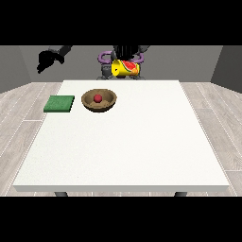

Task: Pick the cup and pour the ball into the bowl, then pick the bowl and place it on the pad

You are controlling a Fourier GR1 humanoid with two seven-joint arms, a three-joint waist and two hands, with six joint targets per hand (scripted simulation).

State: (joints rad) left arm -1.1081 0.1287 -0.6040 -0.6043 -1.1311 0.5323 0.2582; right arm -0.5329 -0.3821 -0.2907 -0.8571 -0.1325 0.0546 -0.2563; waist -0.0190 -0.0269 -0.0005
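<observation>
Hand at the view's right [124,53] apparently clasped my tipped cup [125,68] above the table's [142,142] far edge; ball [98,98] sat in the bowl [99,100]. Lowering carelessly could knock the bowl off course from the pad [59,104].

One view looks from across the worktop [142,151], raised, facing the robot [124,59] small at the far edge.

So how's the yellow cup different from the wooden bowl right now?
The cup is yellow with red markings, while the bowl is brown wood. The cup is held up off the table, tipped on its side, by the hand at the view's right; the bowl sits upright on the table. The red ball lies in the bowl, not the cup.
</observation>
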